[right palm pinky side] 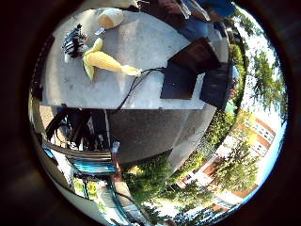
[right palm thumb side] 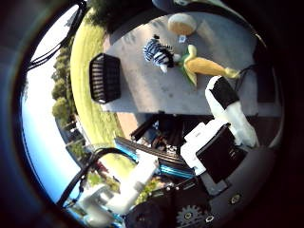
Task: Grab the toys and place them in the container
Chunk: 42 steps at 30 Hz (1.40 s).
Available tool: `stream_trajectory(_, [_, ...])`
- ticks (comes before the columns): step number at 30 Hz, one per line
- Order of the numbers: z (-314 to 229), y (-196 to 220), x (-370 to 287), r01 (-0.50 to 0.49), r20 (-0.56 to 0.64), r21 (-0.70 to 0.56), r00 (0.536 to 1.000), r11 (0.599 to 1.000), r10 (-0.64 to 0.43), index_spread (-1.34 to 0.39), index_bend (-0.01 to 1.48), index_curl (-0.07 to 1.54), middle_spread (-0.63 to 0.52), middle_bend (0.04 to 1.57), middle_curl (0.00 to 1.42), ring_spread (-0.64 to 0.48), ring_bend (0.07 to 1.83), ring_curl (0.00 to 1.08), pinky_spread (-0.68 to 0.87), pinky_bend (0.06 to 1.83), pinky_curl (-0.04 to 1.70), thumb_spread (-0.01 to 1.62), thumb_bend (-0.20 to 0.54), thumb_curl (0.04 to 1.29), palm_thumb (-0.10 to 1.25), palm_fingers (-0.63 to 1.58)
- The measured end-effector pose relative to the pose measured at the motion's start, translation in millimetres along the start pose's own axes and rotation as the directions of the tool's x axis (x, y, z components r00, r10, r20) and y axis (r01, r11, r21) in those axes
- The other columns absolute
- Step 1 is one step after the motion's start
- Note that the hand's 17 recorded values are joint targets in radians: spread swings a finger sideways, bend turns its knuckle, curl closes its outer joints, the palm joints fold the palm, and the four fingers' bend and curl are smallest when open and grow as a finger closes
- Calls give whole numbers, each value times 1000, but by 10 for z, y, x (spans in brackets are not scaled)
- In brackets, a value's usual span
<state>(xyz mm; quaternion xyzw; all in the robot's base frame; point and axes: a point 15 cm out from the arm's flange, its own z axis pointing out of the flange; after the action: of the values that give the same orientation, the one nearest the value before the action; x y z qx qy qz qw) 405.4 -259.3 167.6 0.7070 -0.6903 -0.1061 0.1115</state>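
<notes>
On the table (right palm thumb side: 142,90), toys (right palm thumb side: 202,66) lie well apart from the released robot hand (right palm thumb side: 223,128).

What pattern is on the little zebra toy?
Black and white stripes. The zebra toy shows best in the right thumb side palm view.

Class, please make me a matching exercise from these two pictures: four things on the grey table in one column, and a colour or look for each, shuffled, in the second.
Things:
1. zebra toy
2. corn toy
3. basket
4. round bread toy

Looks:
A. black, slatted sides
B. tan and rounded
C. black and white stripes
D. yellow with green husk

Pairs: 1-C, 2-D, 3-A, 4-B
</notes>
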Motion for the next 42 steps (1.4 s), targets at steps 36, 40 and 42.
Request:
stream_trajectory(36, [2479, -1356, 44, 62, 34, -92, 998, 994, -59, -154, 83, 192, -48, 446, 447, 209, 782, 447, 417, 752, 278, 1099, -16, 381, 733, 975])
stream_trajectory(40, [2374, -1400, -27, 97, 6, -101, 995, 990, -97, -270, 112, 124, -98, 696, 591, 118, 1083, 594, 398, 900, 375, 1082, -13, 405, 786, 1070])
stream_trajectory(42, [2259, -1395, -14, 97, 1, -99, 995, 990, -97, -342, 146, 74, -131, 806, 666, 68, 1172, 652, 383, 1038, 442, 1071, -14, 421, 818, 1073])
